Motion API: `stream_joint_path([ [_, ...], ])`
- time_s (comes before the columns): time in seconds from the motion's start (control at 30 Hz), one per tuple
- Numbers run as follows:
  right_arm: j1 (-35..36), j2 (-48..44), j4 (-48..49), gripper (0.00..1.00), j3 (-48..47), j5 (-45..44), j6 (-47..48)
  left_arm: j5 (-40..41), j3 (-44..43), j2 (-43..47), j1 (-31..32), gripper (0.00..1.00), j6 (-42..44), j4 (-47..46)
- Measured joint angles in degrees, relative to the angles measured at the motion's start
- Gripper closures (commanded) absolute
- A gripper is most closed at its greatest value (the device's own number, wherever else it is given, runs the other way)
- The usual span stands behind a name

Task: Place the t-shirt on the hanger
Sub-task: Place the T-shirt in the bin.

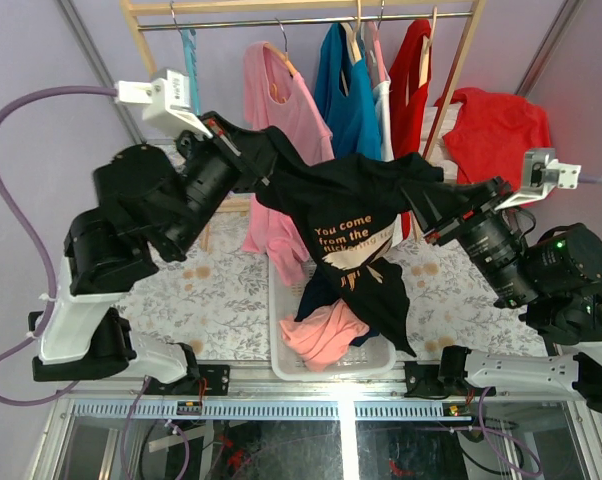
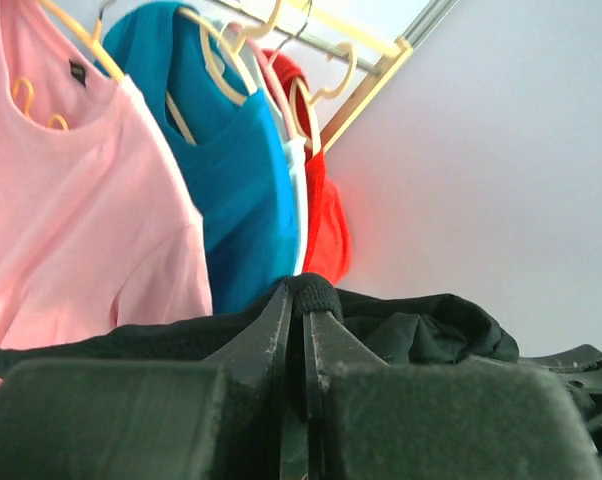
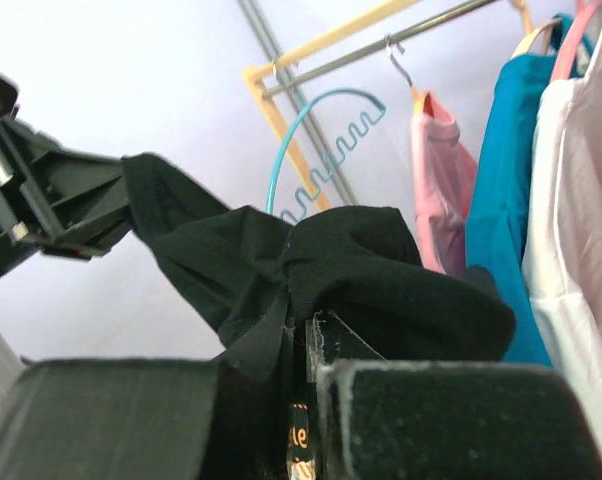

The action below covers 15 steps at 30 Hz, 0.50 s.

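Lavender walls back a wooden rack point(image 1: 311, 20) in the top view, with a pink shirt point(image 1: 281, 110), a blue shirt point(image 1: 346, 90) and red ones point(image 1: 496, 135) hanging from its rail. At the rail's left end hangs the hanger point(image 1: 190, 62), close beside the left arm in the view. Below, a floral-covered desk point(image 1: 221, 290) carries a white basket point(image 1: 276, 330) that holds pink and dark garments. The t-shirt point(image 1: 341, 190) is in the air above the basket, stretched between the two arms with its tan print facing up. The left end effector point(image 1: 243, 150) grips its upper left edge, and the right end effector point(image 1: 421, 205) grips its right side. The lower part of the shirt droops toward the basket.

From the left wrist, the fingers point(image 2: 256, 345) are pressed nearly together, with a ridge of black fabric pinched at their tips. More of the shirt bunches to the right. Behind it the pink, blue and red shirts hang in a row against the wall.

From the right wrist, the fingers point(image 3: 331, 340) are likewise narrow and clamped on a thick fold of the black cloth. The fabric runs left to the other arm's end effector. Beyond it the hanger's wavy bar and hook show on the rail, left of the pink shirt and clear of the cloth.
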State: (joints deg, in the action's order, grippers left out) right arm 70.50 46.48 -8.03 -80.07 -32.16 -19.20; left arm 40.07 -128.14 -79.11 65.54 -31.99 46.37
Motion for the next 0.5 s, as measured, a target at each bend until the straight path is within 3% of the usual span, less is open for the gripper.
stream_joint_path([
  [0.13, 0.0, 1.4, 3.4, 1.00, -1.5, -2.3, 0.7, -0.2, -2.7, 1.1, 0.0, 1.00, 2.8, -0.1],
  [0.33, 0.0, 4.1, 6.0, 1.00, -3.5, -2.1, 1.2, 0.0, 10.4, 12.3, 0.0, 1.00, 5.2, -3.9],
  [0.5, 0.0, 11.4, 8.1, 1.00, -8.2, -0.1, 2.8, 2.6, 9.7, 15.2, 0.0, 1.00, 6.7, -3.9],
])
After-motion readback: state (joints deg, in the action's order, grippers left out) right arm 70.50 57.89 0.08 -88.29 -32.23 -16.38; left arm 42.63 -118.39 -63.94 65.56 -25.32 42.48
